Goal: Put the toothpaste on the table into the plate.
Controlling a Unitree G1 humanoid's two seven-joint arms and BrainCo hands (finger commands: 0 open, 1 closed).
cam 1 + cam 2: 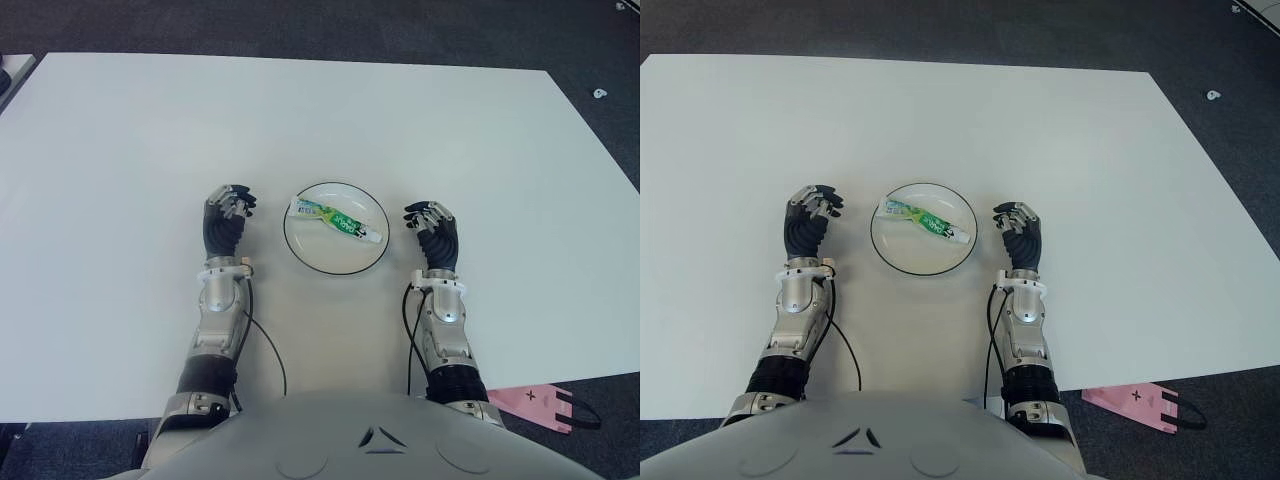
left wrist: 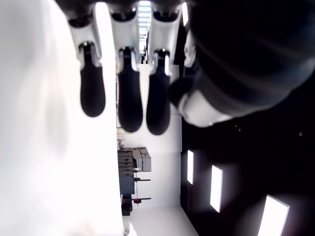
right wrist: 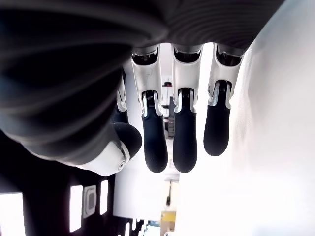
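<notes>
Lying inside the plate [image 1: 305, 255], the toothpaste [image 1: 335, 221] runs diagonally, cap end toward 4 o'clock, on the white table [image 1: 120, 150]. Left hand [image 1: 226, 222] sits at the plate's 9 o'clock, right hand [image 1: 434, 236] at 3 o'clock. Both hands' fingers [image 2: 131, 105] hang loosely extended, grasping nothing.

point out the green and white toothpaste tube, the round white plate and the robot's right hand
green and white toothpaste tube [image 1: 335, 221], left eye view, middle of the tube's body
round white plate [image 1: 320, 260], left eye view, bare patch near its front rim
right hand [image 1: 433, 232], left eye view, back of the hand
</notes>
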